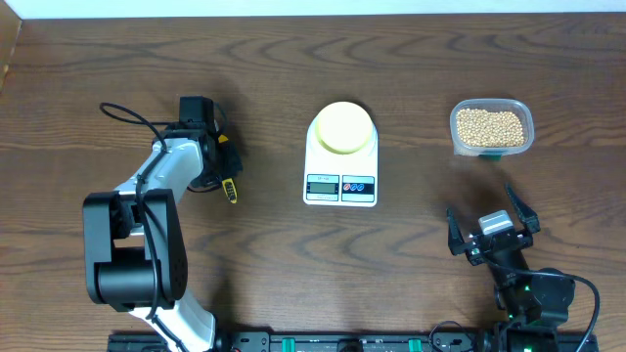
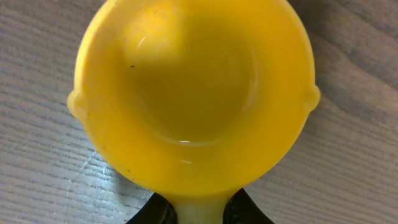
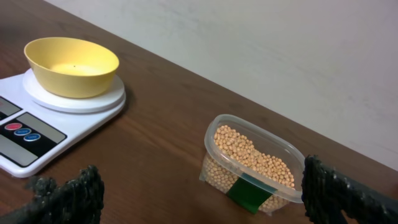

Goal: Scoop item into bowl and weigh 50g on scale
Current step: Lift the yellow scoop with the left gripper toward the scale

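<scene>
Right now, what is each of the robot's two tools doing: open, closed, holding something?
Left tool: closed on the scoop, gripping its handle.
Right tool: open, holding nothing.

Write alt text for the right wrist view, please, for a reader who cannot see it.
A clear tub of tan beans sits on a dark wood table, with an empty yellow bowl on a white scale at upper left. The right hand is open and empty, its dark fingers framing the lower corners.
</scene>
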`<state>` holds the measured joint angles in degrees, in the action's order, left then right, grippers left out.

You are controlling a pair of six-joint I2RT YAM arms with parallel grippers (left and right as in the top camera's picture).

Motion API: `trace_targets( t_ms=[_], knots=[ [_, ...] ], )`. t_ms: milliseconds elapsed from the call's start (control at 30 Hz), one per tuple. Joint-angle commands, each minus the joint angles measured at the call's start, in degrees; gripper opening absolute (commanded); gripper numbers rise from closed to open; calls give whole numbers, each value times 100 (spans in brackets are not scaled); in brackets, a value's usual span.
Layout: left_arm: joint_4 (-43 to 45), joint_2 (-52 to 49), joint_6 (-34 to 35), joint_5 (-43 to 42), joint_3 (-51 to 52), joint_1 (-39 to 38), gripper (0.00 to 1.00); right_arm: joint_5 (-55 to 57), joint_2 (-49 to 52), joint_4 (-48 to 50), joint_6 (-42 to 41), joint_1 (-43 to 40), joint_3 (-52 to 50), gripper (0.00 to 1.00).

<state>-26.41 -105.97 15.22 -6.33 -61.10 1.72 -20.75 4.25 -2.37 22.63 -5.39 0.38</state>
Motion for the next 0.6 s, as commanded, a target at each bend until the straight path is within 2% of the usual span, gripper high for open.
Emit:
trace_targets(
  t_ms=[0, 267, 533, 567],
  knots=[
    [20, -234, 13, -52, 74, -17, 20, 24, -11, -24, 17, -20, -7, 99],
    [-52, 42, 107, -57, -125, -17, 20, 26, -11, -26, 17, -20, -7, 99],
    [-111, 1099, 817, -81, -437, -17, 19, 24, -11, -26, 17, -20, -7, 99],
    [-192, 1246, 949, -81, -531, -17, 14, 26, -11, -26, 17, -20, -7, 99]
  ],
)
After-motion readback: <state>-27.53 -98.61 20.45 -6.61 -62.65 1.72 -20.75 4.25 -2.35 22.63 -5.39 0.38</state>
